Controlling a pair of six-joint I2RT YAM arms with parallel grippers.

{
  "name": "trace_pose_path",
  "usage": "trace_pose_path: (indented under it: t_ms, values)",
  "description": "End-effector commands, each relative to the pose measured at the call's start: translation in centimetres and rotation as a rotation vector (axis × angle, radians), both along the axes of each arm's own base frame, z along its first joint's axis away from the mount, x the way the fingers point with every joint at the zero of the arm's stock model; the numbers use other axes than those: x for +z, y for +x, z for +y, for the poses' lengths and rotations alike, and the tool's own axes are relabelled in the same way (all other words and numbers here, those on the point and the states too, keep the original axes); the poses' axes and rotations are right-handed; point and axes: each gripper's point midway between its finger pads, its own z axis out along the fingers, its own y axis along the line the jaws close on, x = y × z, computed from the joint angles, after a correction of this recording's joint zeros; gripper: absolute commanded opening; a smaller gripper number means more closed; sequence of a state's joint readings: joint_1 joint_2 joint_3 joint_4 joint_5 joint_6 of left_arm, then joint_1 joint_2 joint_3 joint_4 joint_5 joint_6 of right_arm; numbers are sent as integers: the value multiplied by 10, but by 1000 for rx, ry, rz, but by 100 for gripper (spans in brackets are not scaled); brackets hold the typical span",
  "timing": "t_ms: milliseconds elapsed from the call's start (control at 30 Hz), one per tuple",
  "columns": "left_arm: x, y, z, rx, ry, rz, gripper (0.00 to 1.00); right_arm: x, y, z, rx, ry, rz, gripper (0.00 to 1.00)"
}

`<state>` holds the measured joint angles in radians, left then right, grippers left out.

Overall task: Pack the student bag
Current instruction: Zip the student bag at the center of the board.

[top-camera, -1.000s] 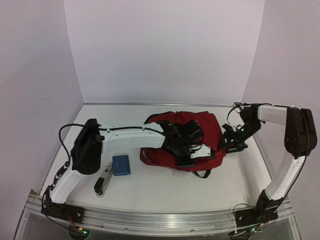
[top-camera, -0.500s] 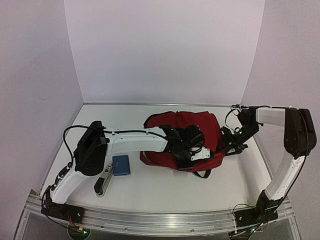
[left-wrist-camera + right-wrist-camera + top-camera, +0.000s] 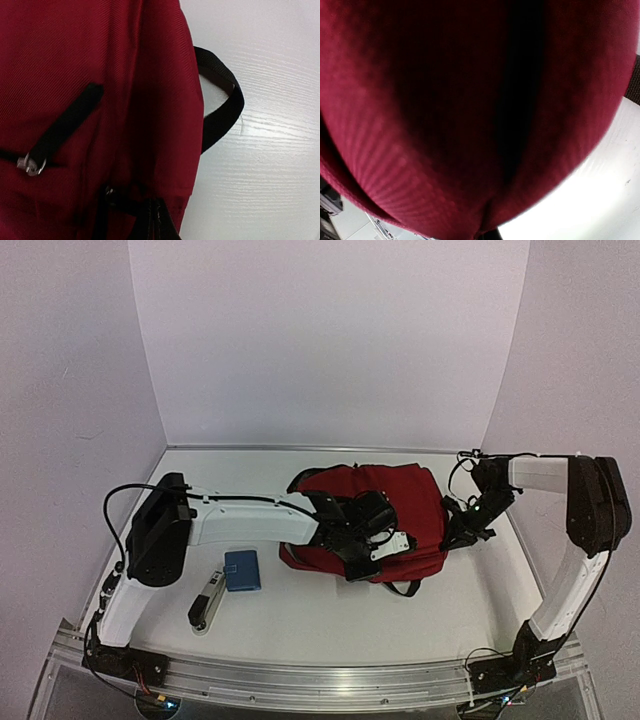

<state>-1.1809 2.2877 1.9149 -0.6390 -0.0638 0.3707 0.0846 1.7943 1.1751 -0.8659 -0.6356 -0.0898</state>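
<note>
Got dark red fabric backpack (image 3: 415,502) lying flat on white bench (image 3: 300,625), right of centre, in the far half.

From top: left arm (image 3: 250,523) stretched across from the left, wrist over the bag's middle, left fingers (image 3: 358,568) down near its front edge. Closed. Cannot tell from any view whether fabric or zipper is pinched between them.

Left wrist view:
- mostly red cloth (image 3: 75,50)
- black zipper pull strap (image 3: 65,122) running diagonally down to a small metal ring (image 3: 30,165)
- black webbing loop (image 3: 225,107) sticking out past the bag's edge over bare bench
- dark shape at bottom centre, right against the red fabric, too murky to name

Right arm (image 3: 560,585) bent in from the right side, right fingers (image 3: 455,537) touching the backpack's right edge. Closed as well, but barely visible in the right wrist view. Mostly red weave (image 3: 445,100) there, pressed up close and blurred, plus a patch of white bench at lower right. Cannot say whether cloth is caught.

Left of the bag and apart from it: small blue square flat item (image 3: 242,570) and, just beside that and nearer the front rail, a black-and-silver oblong object (image 3: 206,602) — looks like a stapler, not sure. Neither touched by either set of fingers.

Zipper state not readable from these views — no grey lining showing anywhere.
</note>
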Motion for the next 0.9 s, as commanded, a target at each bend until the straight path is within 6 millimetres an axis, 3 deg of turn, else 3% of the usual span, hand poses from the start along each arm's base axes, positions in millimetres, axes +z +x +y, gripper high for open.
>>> trace_pose_path:
  t_ms: [0,267,567,700,867]
  values:
    - [58,2,18,119,-102,-5,0,-5,9,-13,-6,-87,-22,0]
    - [75,-4,48,237,-167,15,0,2,20,-20,-10,-125,-63,0]
    - [85,2,63,348,-239,12,0,12,20,-19,-6,-117,-88,0]
    - [80,7,82,452,-255,59,0,13,23,-30,-18,-149,-102,0]
    - [89,7,104,552,-310,124,0,13,30,-52,-45,-204,-123,0]
